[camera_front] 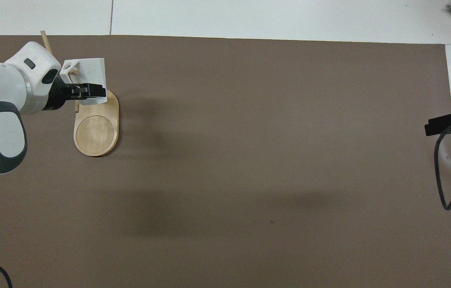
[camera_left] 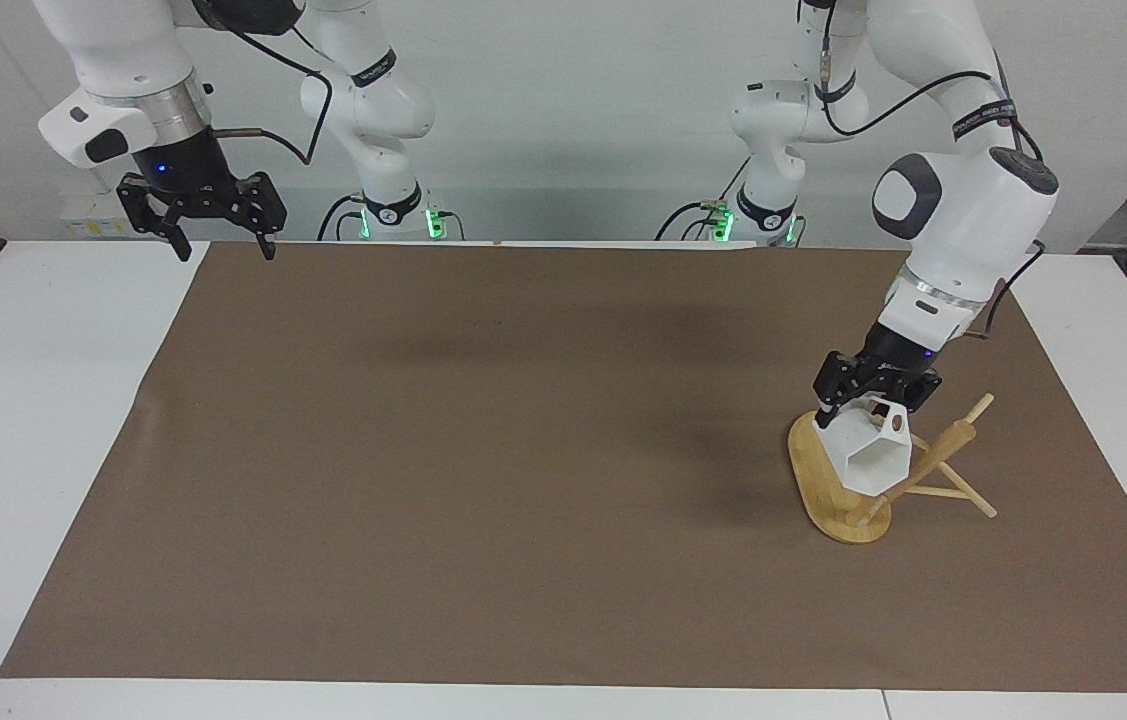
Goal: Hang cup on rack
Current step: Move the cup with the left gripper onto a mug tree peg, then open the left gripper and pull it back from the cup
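The left tool [camera_left: 871, 398] is clamped on the cup [camera_left: 871, 455], holding it tipped on its side over the rack [camera_left: 828, 490] at the left arm's end of the worktop [camera_left: 43, 420]. The cup's open mouth faces away from the robots and its handle points up toward the tool. From above, a peg end shows through the hole in the handle [camera_front: 72, 71], so the handle appears threaded on a peg, though the cup and the left arm hide most of the post and where the peg meets it. In the facing view the post leans toward the left arm's end of the worktop, and its foot is partly covered by the cup. Only the oval base [camera_front: 96, 132] shows clearly from above.

The right tool [camera_left: 218, 235] hangs with its fingers apart and nothing between them, over the mat's [camera_left: 483, 450] side edge at the right arm's end, waiting. From above only a cut-off dark part of it [camera_front: 447, 123] shows at the frame edge.
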Controlling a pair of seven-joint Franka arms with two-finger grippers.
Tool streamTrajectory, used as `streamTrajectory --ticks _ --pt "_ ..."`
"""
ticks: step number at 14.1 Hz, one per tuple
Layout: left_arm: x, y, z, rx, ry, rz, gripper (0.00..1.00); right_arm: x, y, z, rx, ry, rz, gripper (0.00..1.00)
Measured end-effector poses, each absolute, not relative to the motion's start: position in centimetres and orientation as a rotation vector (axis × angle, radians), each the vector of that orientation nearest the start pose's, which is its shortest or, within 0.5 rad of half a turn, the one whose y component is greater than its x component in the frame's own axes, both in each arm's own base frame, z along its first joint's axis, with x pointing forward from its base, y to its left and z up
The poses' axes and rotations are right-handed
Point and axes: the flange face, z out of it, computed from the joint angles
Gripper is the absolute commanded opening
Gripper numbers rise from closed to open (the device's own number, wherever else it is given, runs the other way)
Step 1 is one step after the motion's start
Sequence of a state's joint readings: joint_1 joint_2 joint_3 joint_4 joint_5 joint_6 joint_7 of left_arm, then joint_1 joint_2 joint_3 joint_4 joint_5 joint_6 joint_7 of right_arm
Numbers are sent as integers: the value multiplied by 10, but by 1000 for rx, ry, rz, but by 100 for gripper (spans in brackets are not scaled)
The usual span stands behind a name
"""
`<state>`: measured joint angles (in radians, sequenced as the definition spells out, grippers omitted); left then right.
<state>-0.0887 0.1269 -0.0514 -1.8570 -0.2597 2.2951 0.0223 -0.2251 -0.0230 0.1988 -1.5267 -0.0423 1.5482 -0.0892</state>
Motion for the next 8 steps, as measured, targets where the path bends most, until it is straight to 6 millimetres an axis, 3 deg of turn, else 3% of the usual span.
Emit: streamTrajectory --ticks 3,4,7,8 --pt "617 -89 483 -3347 25 -500 71 545 -18 656 -3189 -96 -66 100" --pt "617 -89 484 -3347 22 -501 86 545 -21 656 -3189 -87 -66 100" --pt "619 -83 486 -3344 4 -510 100 544 -37 656 -3188 -42 -66 100" --pt "619 -80 487 -3343 -3 -514 100 544 -39 656 -3188 -37 -66 100"
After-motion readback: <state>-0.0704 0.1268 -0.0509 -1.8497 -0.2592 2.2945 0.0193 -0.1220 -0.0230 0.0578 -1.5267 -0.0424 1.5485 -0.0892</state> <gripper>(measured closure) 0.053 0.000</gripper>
